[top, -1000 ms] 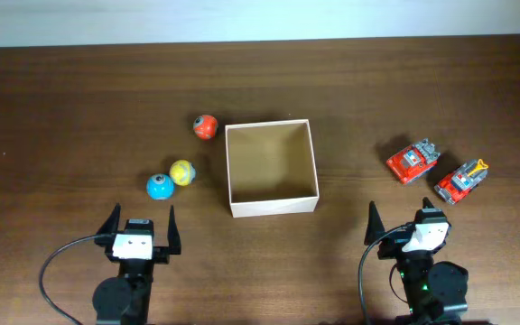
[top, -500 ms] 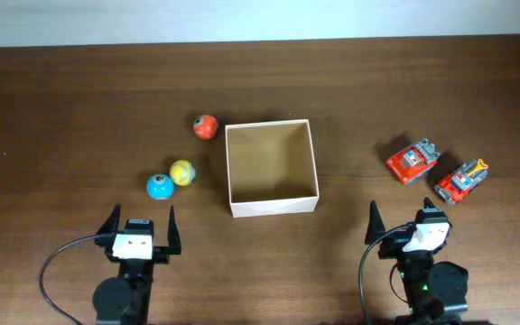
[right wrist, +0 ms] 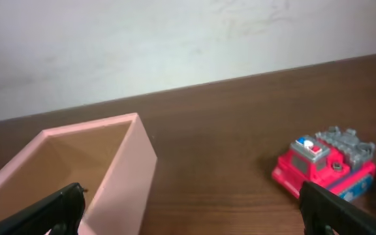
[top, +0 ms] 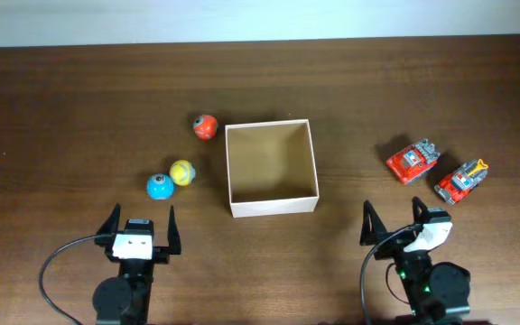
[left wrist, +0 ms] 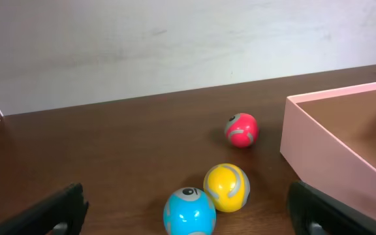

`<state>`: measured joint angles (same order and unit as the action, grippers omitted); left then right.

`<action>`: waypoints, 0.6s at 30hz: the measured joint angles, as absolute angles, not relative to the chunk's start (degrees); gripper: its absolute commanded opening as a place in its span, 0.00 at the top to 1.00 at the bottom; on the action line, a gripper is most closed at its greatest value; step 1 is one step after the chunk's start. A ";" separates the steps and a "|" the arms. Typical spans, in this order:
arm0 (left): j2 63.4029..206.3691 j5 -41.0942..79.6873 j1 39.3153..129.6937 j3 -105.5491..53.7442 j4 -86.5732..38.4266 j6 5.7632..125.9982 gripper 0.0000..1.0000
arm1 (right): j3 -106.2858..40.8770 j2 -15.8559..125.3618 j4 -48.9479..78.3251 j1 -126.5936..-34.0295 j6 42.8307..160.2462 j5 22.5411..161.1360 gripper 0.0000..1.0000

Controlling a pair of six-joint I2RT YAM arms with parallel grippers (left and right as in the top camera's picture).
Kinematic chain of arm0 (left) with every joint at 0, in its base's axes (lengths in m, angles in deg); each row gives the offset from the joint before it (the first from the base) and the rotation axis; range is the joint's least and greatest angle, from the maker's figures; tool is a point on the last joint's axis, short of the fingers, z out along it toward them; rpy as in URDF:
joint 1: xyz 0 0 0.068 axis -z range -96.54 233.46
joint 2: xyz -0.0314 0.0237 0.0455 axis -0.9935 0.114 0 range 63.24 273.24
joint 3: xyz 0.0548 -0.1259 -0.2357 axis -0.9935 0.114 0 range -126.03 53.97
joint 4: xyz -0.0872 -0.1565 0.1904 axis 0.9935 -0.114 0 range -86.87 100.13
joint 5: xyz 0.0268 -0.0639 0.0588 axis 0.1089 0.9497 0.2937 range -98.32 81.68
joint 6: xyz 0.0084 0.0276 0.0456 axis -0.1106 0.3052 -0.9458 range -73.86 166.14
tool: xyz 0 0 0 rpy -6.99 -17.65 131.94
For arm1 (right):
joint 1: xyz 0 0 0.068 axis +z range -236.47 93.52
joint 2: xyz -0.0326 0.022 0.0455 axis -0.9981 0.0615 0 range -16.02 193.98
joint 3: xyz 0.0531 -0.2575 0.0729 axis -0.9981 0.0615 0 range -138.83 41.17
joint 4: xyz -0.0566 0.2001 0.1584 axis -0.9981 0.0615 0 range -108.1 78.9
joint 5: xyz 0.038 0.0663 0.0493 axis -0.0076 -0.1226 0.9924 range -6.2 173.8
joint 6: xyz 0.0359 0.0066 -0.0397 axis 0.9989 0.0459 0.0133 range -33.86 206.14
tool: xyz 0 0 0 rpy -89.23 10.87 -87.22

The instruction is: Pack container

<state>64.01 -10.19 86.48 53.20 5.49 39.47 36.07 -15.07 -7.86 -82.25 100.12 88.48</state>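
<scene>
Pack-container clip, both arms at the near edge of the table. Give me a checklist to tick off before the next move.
1. Container open-top with nothing inside: ok, only bare tan floor shows.
2. Left claw open and holding nothing: ok.
3. Right claw open and holding nothing: ok.
4. Red ball, yellow ball and blue ball lie outside the container, on the left claw's side: ok.
5. Gap between yellow ball and blue ball for a clean single pick: cannot tell, they sit very close.
6. Red toy truck and second toy truck upright on the right claw's side: ok.
</scene>
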 measured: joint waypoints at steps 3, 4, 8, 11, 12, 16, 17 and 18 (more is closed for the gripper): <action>64.01 -10.19 86.48 53.20 5.49 39.47 0.01 | 30.71 -13.69 -4.10 -82.25 100.45 87.96 0.01; 64.01 -10.19 86.48 53.20 5.49 39.47 0.01 | 28.22 -12.53 -2.15 -82.25 100.53 87.54 0.01; 64.01 -10.19 86.48 53.20 5.49 39.47 0.01 | 14.12 -3.48 9.10 -82.25 100.95 83.74 0.01; 64.01 -10.19 86.48 53.20 5.51 39.47 0.01 | 2.37 6.83 19.42 -82.25 101.19 79.89 0.01; 64.01 -10.19 86.48 53.20 5.51 39.47 0.01 | -0.96 10.26 22.09 -82.25 101.17 78.84 0.01; 64.01 -10.19 86.48 53.20 5.47 39.47 0.01 | -17.07 27.70 32.32 -82.25 101.17 75.92 0.01; 64.01 -10.19 86.48 53.20 5.49 39.47 0.01 | -20.21 31.16 32.97 -82.25 101.17 75.74 0.01; 64.04 -10.19 86.48 53.20 5.49 39.47 0.01 | -22.90 34.39 33.08 -82.25 101.17 75.78 0.01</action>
<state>64.04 -10.19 86.48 53.20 5.49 39.47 -22.90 34.39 33.08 -82.25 101.17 75.78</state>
